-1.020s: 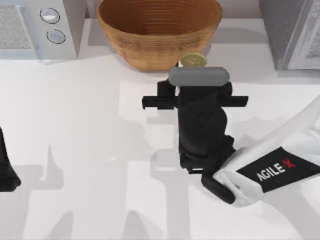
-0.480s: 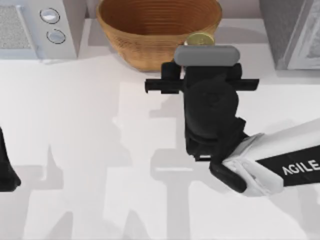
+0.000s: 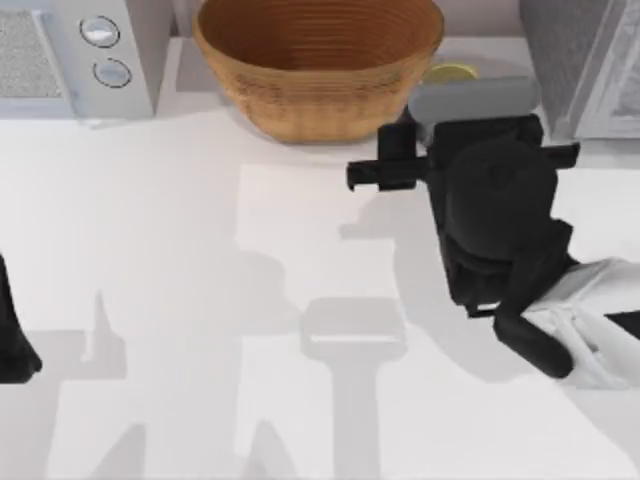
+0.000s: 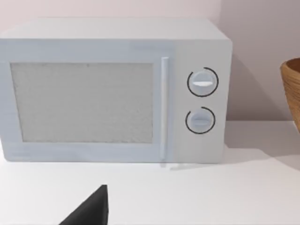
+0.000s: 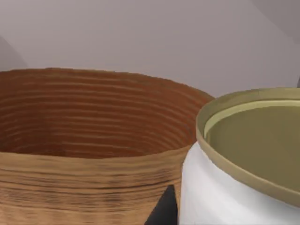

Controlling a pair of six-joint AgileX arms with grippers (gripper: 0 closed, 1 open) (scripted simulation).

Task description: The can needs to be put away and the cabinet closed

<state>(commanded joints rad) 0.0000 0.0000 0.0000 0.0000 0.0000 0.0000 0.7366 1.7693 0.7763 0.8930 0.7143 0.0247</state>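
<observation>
Gold-topped can (image 5: pixel 243 159) — apparently gripped — beside ribbed wicker bowl (image 3: pixel 318 70).

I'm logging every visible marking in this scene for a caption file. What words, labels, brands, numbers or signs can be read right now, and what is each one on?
None can be read.
The microwave has two round dials, both without numbers or words.
The can, at the right gripper, shows a plain white side and dull gold top.
The wicker bowl bears no label.
The left gripper is parked at the table's left edge, unmarked.
</observation>
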